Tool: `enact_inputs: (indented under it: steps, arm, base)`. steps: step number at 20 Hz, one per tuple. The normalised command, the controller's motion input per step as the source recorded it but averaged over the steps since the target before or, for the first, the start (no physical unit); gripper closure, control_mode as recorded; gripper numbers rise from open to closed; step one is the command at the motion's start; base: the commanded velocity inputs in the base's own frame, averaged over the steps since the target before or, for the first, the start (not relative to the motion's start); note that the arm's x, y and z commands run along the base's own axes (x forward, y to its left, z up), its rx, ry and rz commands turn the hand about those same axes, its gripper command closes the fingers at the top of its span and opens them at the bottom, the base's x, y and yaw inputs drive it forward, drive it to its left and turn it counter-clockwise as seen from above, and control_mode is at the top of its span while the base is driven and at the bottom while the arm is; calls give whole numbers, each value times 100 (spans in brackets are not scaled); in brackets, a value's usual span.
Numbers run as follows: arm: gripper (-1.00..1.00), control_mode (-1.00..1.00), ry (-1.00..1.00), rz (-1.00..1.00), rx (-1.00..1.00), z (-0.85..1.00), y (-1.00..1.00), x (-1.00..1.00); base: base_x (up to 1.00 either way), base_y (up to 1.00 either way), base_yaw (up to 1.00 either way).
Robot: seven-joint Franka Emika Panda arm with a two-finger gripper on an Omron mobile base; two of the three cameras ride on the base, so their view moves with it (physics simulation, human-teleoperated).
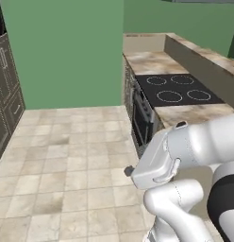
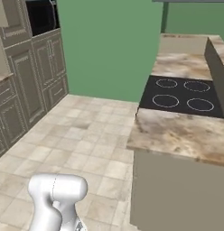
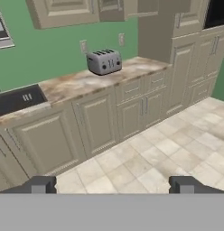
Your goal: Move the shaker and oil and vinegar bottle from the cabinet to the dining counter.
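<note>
Above the tiled floor (image 3: 177, 158), the claw (image 3: 113, 185) gapes empty.

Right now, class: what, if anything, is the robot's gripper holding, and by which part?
Nothing. In the hand view the gripper is open, its fingertips wide apart with only floor tiles between them.

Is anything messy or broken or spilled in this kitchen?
No, nothing stands out. The toaster stands upright on the marbled worktop, the lower cabinet doors are shut, the black stovetop is bare, and the tiled floor has no spills. The gripper is open, holding nothing.
</note>
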Motion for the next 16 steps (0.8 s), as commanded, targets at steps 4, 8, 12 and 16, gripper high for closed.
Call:
enact_inputs:
  steps: [4, 8, 12, 16]
  arm:
    - [-100, 100, 0, 0, 0, 0, 0, 0]
    - [-100, 100, 0, 0, 0, 0, 0, 0]
    - [-100, 100, 0, 0, 0, 0, 0, 0]
    - [-100, 100, 0, 0, 0, 0, 0, 0]
  base:
    - [56, 70, 7]
    - [87, 53, 15]
    - [90, 47, 18]
    - [85, 56, 19]
